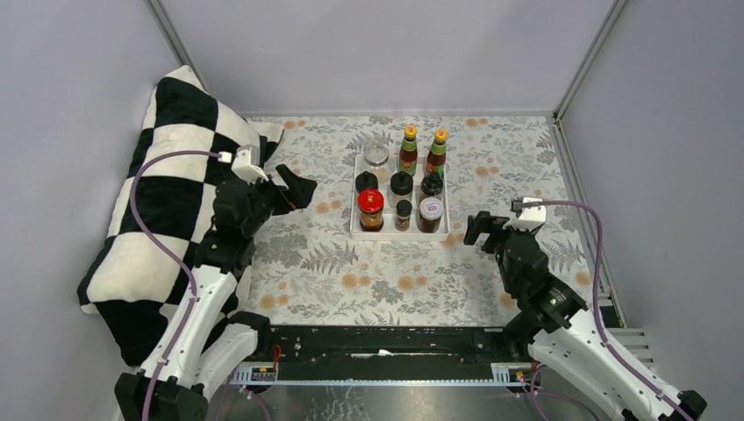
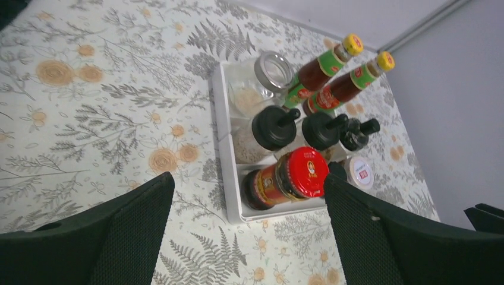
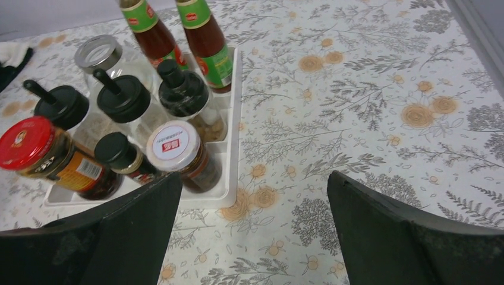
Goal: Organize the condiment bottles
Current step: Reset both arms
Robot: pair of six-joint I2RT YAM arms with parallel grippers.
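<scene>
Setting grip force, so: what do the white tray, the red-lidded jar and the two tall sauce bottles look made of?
White tray: likely plastic, smooth moulded rim.
Red-lidded jar: clear glossy body, glass or plastic; lid glossy, possibly metal.
Tall sauce bottles: clear, shiny; glass or plastic unclear.

Light: bright, even, diffuse | Shadows: faint, soft beside white rectangular plastic tray (image 1: 386, 235) | Glare: sheen on round red jar lid (image 2: 306, 172) | Focus: sharp; wrist views stretch at edges

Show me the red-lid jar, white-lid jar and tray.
red-lid jar (image 1: 370, 198): top external view, on the lid.
white-lid jar (image 3: 172, 144): right wrist view, on the lid.
tray (image 2: 221, 139): left wrist view, on the side wall.
</scene>
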